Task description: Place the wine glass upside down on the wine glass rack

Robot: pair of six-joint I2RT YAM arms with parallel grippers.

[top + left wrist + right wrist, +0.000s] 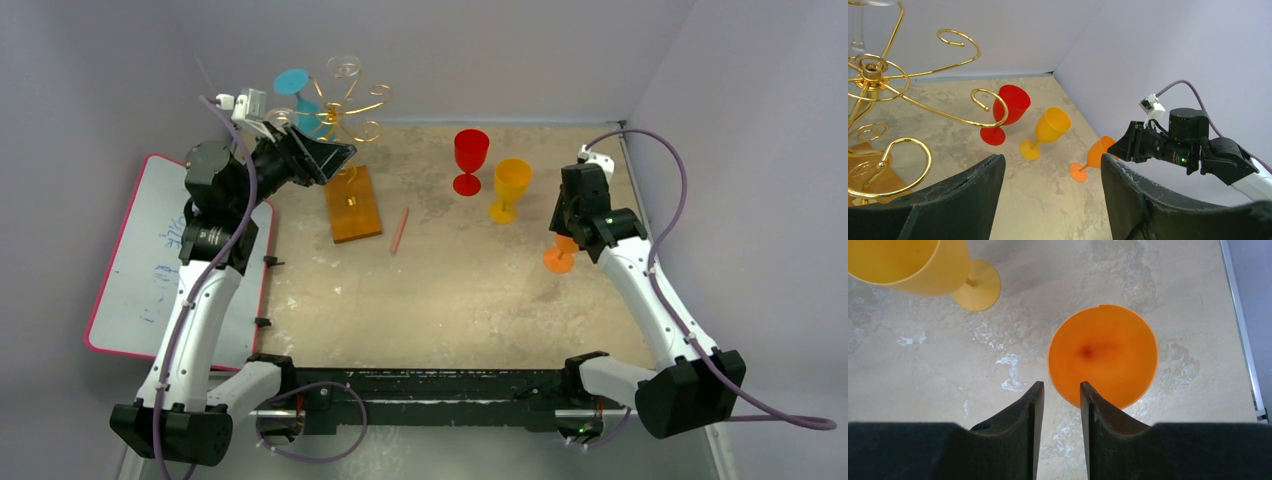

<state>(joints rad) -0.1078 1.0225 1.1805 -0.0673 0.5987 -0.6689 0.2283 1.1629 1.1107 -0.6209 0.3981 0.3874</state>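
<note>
My right claw (1062,385), fingers narrowly parted, hovers at the rim of the orange glass (1108,352); I'd straddle that wall squarely before pinching, so nothing tips

The left pincer (322,155) hovers touching-close to the gold wire rack (352,110); the wooden base (353,205) lies just to its right; a blue glass (292,81) hangs upside down just behind it; a red glass (470,158) and a yellow glass (509,188) stand well off to its right; the right pincer (568,240) sits directly over an orange glass (556,261).
</note>
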